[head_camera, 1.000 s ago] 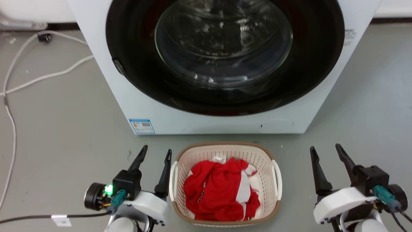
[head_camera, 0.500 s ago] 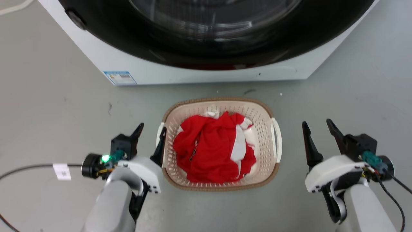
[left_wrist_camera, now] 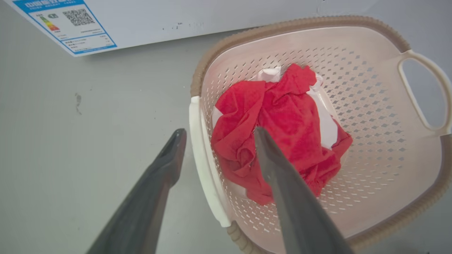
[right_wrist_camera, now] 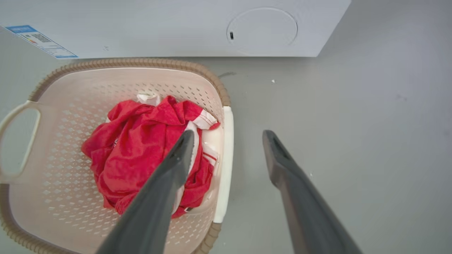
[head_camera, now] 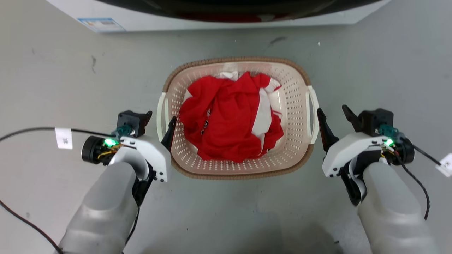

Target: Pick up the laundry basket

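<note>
The laundry basket, cream with a brown woven rim, stands on the grey floor holding a crumpled red and white garment. My left gripper is open at the basket's white left handle. In the left wrist view the left gripper has that handle between its fingers, one finger over the floor, the other over the garment. My right gripper is open beside the right handle. The right wrist view shows the right gripper astride that handle. I cannot tell whether any finger touches.
The washing machine's white base with a blue label stands just beyond the basket. A black cable with a white tag runs over the floor at the left. Another tagged cable hangs off my right wrist.
The head camera has tilted down, so the washer has slid up mostly out of the picture. Both open grippers have closed in on the basket's sides, the right one by more.
</note>
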Tool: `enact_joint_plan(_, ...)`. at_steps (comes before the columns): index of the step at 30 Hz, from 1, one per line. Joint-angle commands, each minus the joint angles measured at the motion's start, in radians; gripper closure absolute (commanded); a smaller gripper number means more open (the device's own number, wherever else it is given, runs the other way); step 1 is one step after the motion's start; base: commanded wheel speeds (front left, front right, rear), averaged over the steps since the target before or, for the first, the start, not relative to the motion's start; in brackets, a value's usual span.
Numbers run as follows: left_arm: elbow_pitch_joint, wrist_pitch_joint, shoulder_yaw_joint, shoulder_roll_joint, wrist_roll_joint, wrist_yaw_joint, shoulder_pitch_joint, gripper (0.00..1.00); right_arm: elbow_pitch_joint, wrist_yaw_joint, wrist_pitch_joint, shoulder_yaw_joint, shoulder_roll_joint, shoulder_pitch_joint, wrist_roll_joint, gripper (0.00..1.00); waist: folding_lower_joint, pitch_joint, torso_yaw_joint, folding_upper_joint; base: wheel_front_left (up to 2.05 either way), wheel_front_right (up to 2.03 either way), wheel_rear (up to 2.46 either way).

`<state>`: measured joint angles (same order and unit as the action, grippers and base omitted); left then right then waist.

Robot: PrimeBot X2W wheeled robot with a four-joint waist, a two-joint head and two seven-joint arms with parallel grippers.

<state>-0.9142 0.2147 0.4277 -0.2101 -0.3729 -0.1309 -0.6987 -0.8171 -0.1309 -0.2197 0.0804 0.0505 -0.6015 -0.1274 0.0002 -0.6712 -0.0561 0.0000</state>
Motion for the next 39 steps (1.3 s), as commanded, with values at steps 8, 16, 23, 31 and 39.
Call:
enact_joint_plan(8,-0.071,-0.061,0.154,-0.048,-0.150,0.001,-0.124,0.00,-0.229,0.000,-0.013,0.023,0.000,-0.176,-0.021,0.00,-0.0002,-0.123,0.003,0.0000,0.00,0.00,0.00)
enact_joint_plan(16,-0.097,-0.105,0.276,-0.088,-0.281,0.001,-0.207,0.00,-0.359,0.000,-0.007,0.114,0.000,-0.290,-0.083,0.00,-0.0002,-0.183,0.002,0.0000,0.00,0.00,0.00)
enact_joint_plan(23,-0.114,-0.139,0.375,-0.119,-0.408,0.001,-0.279,0.00,-0.416,0.000,0.032,0.200,0.000,-0.375,-0.157,0.00,-0.0002,-0.227,0.000,0.0000,0.00,0.00,0.00)
enact_joint_plan(31,-0.102,-0.159,0.490,-0.114,-0.521,0.000,-0.308,1.00,-0.442,-0.001,0.093,0.271,0.004,-0.396,-0.219,1.00,-0.0002,-0.222,0.008,0.0000,0.00,0.00,0.00)
enact_joint_plan(39,-0.102,-0.196,0.568,-0.103,-0.627,0.000,-0.275,1.00,-0.454,-0.001,0.154,0.326,0.000,-0.337,-0.259,1.00,-0.0002,-0.114,0.021,0.0000,0.00,0.00,0.00)
